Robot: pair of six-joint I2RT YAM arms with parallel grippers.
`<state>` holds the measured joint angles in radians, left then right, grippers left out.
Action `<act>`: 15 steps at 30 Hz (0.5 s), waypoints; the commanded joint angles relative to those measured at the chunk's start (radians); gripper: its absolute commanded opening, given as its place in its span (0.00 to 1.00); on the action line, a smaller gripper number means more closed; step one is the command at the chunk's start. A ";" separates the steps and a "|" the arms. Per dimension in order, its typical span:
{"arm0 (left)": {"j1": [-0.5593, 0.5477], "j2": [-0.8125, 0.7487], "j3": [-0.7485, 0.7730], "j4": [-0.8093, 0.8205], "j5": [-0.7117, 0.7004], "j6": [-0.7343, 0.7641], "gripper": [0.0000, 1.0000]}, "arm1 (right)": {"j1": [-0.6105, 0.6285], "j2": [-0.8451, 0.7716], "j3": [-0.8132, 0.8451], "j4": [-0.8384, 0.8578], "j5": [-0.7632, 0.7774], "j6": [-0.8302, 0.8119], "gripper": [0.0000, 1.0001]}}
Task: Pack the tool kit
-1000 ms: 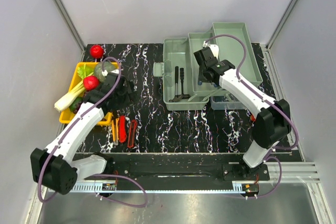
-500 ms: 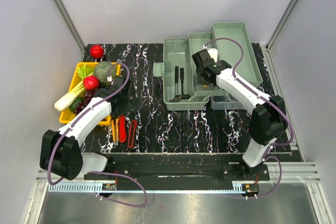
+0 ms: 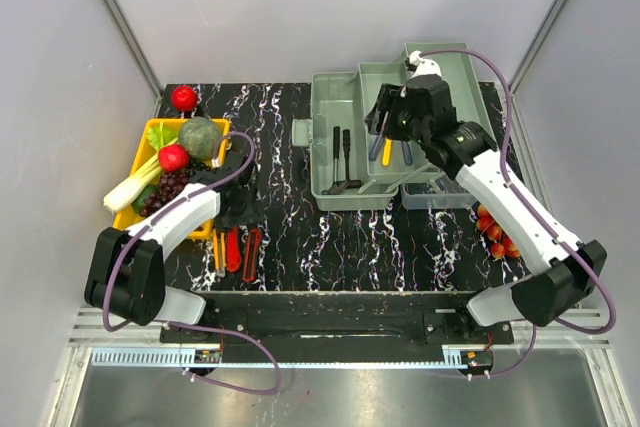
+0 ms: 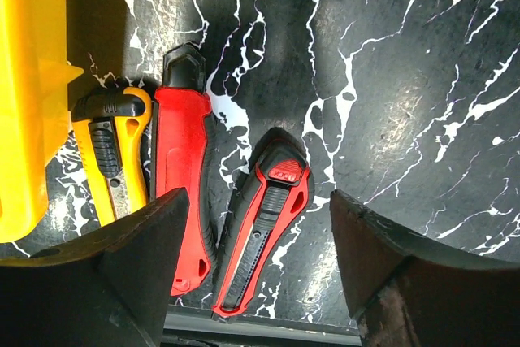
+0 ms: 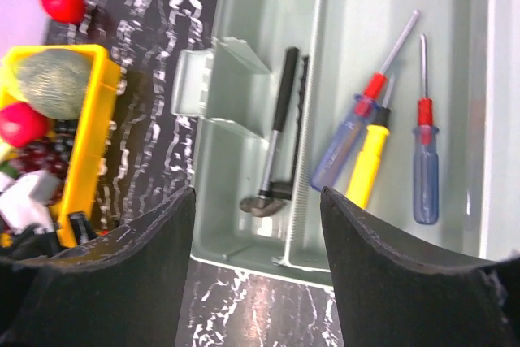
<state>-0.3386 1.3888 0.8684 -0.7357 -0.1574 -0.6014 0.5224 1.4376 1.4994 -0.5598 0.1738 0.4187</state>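
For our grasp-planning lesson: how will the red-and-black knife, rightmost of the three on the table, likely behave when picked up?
The red-and-black knife looks like rigid plastic, so it probably won't flex. It lies flat on the table, so rolling seems unlikely. Being long and narrow, it may tilt if gripped near one end.

No readable text; red-black cutter [image 4: 272, 217] mark blurred.
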 commanded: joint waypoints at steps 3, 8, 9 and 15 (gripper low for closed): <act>-0.007 0.004 -0.025 0.058 0.058 0.015 0.72 | -0.004 -0.032 -0.016 0.083 -0.105 0.009 0.68; -0.034 0.045 -0.012 0.071 0.119 0.031 0.74 | -0.004 -0.034 -0.027 0.084 -0.105 0.015 0.68; -0.043 0.055 -0.012 0.071 0.117 0.031 0.75 | -0.002 -0.034 -0.027 0.084 -0.108 0.017 0.68; -0.057 0.137 -0.014 0.032 0.094 0.046 0.81 | -0.005 -0.040 -0.036 0.087 -0.067 0.031 0.68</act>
<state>-0.3916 1.4837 0.8501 -0.6945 -0.0727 -0.5785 0.5224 1.4078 1.4708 -0.5053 0.0860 0.4286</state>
